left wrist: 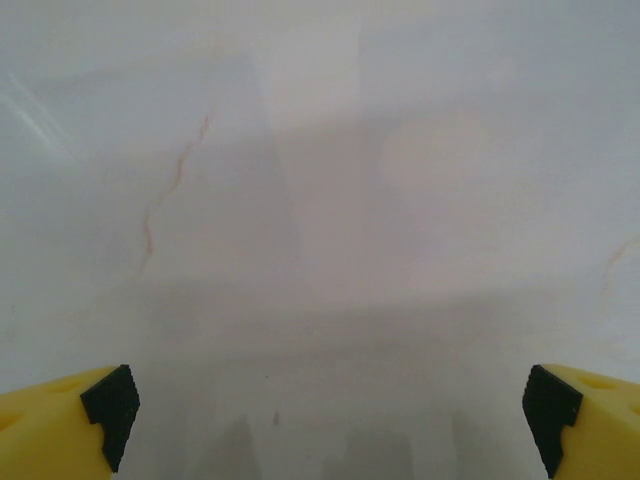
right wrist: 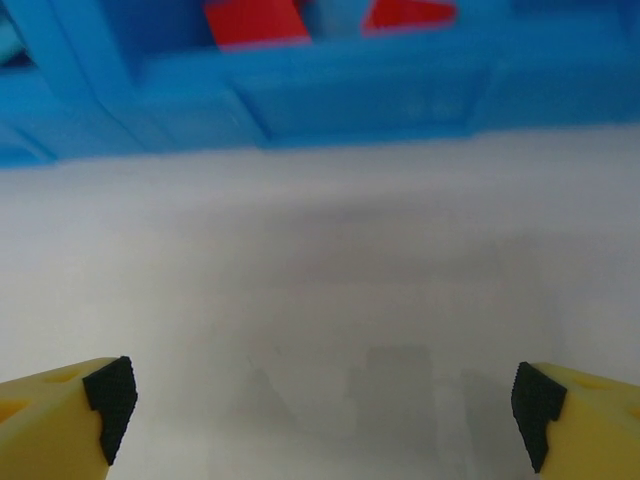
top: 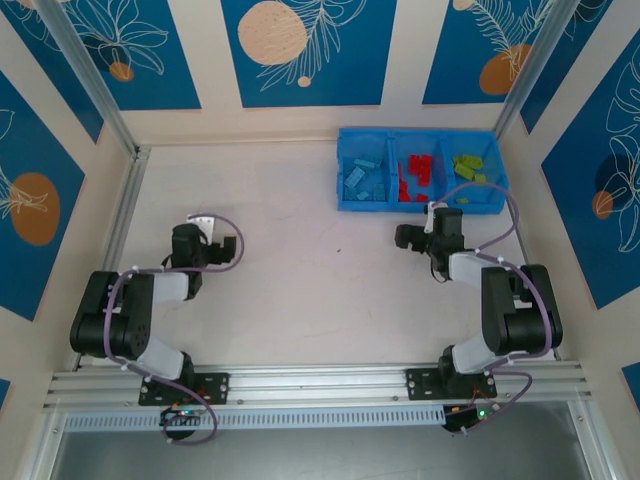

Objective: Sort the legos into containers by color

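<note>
Legos (top: 415,178) are seen sorted in the containers (top: 420,207), a blue three-compartment tray at the far right of the table (top: 290,260): light blue bricks (top: 362,180) in the left compartment, red bricks (top: 412,180) in the middle, lime green bricks (top: 468,165) in the right. No brick is held or touched by either set of fingers. The right gripper (right wrist: 320,400) is found just near of the tray's front wall, apart from it. Its yellow, black-tipped fingers (right wrist: 110,395) are spread wide with only bare table between them. In the right wrist view the tray wall fills the top, blurred, with red bricks visible above it. The left gripper (left wrist: 325,400) is likewise spread wide and holds nothing, well apart from the tray over the left part of the table. Both arms are folded back on themselves in the top view, elbows toward the near rail (top: 320,380), the right wrist pointed far toward the tray. The table surface is pale and matte; a faint brownish hairline mark (left wrist: 165,200) is noted in the left wrist view. The enclosure walls carry blue panels (top: 305,50) with orange discs and white leaf outlines, framed by aluminium struts.
</note>
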`<state>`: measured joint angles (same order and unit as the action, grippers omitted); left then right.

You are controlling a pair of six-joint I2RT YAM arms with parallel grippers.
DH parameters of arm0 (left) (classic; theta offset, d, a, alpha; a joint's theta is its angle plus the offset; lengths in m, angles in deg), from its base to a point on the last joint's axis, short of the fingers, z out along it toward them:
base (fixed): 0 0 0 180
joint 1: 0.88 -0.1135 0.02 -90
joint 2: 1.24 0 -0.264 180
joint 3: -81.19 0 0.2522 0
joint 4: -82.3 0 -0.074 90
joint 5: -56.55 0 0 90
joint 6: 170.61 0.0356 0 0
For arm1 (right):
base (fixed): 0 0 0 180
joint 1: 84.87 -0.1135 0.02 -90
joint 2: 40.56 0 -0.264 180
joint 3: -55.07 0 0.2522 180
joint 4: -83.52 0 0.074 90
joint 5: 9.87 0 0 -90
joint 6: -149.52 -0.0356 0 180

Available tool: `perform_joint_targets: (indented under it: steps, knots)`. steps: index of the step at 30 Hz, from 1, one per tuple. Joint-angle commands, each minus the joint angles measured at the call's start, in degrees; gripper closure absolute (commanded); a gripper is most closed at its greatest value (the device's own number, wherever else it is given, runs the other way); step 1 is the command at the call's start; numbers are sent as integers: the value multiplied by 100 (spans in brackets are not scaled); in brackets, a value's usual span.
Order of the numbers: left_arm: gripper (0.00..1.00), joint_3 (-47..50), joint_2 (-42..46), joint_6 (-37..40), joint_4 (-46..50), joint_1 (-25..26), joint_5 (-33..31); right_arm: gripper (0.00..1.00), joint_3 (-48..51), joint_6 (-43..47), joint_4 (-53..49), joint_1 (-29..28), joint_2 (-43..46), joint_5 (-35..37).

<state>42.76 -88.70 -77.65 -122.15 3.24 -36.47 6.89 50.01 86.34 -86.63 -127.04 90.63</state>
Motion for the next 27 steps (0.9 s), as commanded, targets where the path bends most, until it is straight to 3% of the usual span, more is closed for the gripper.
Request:
perform_joint_targets:
  steps: [1, 4, 10, 12, 13, 15, 17, 27]
  knots:
    - [0, 158, -7, -81, -829, -113, 289, 0, 97, 347, 1286, 278, -42, -903]
    - [0, 193, -65, -50, -1011, -96, 241, 0, 230, 237, 1556, 516, -73, -1434]
    - [0, 148, -44, -24, -892, -80, 292, 1, 517, 287, 1916, 465, 35, -1352]
    - [0, 146, -52, -24, -882, -79, 285, 0, 897, 314, 2477, 336, 18, -962]
    - [0, 142, -60, -24, -902, -78, 290, 1, 1235, 290, 3568, 295, -209, -913]
    - [0, 146, -52, -24, -897, -84, 286, 1, 1062, 203, 2826, 284, -4, -563]
    - [0, 146, -57, -24, -897, -81, 285, 1, 1152, 339, 3268, 45, -149, -117]
    - [0, 142, -52, -24, -891, -78, 285, 1, 1095, 313, 3040, 114, -72, -232]
